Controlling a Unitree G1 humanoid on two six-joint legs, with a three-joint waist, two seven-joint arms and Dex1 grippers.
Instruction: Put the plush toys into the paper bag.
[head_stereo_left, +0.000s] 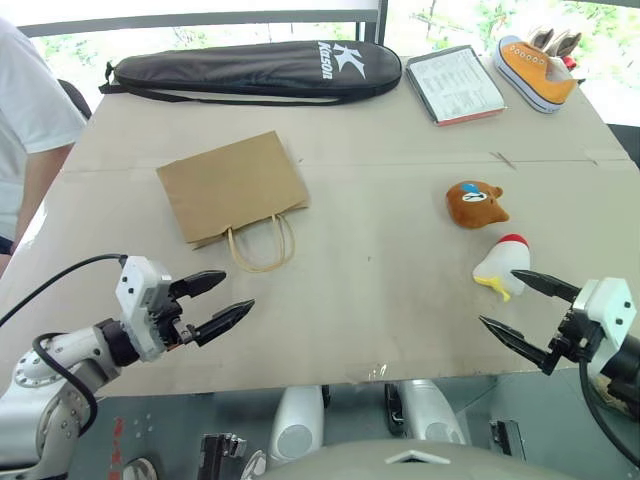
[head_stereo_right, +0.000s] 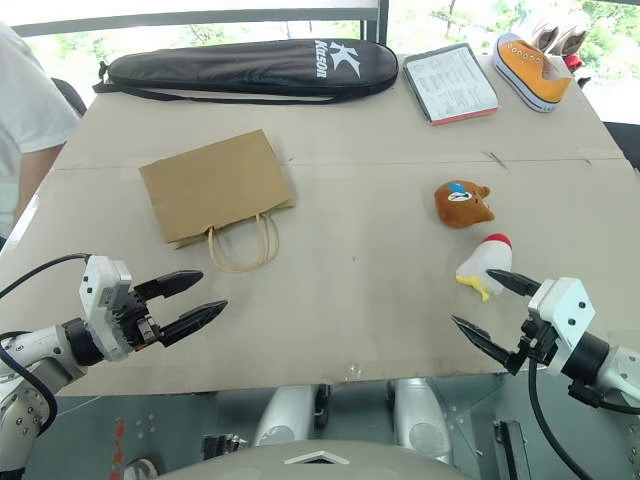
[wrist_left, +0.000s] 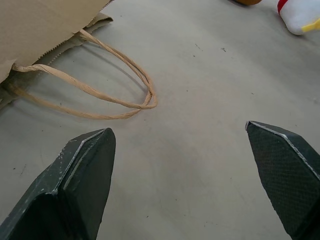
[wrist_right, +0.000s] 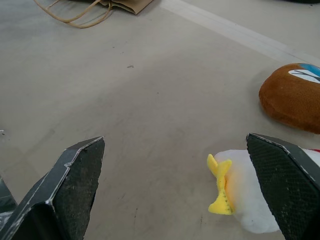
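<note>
Both sets of my fingers stand spread wide and hold nothing: the left fingers hover low over the bench near its front edge, and the right fingers do the same on the other side.

The white plush toy with its red top and yellow feet lies just beyond my right fingers, close to the upper fingertip but not touching it. The brown plush toy lies a little farther past it. The paper bag lies flat ahead of my left fingers, its mouth and cord handles turned toward them.

I judge the step in hand to be the first pick. To do it well, I should bring the right fingers around the white toy's body, one finger on each side, not nipping the feet, and close gently, since it is soft and will squash. The bag's mouth looks closed flat, so my left fingers will probably need to lift a handle or the upper edge to open it.

My count: two plush toys, one paper bag with two handles, one black racket case, one sneaker, one clipboard.
</note>
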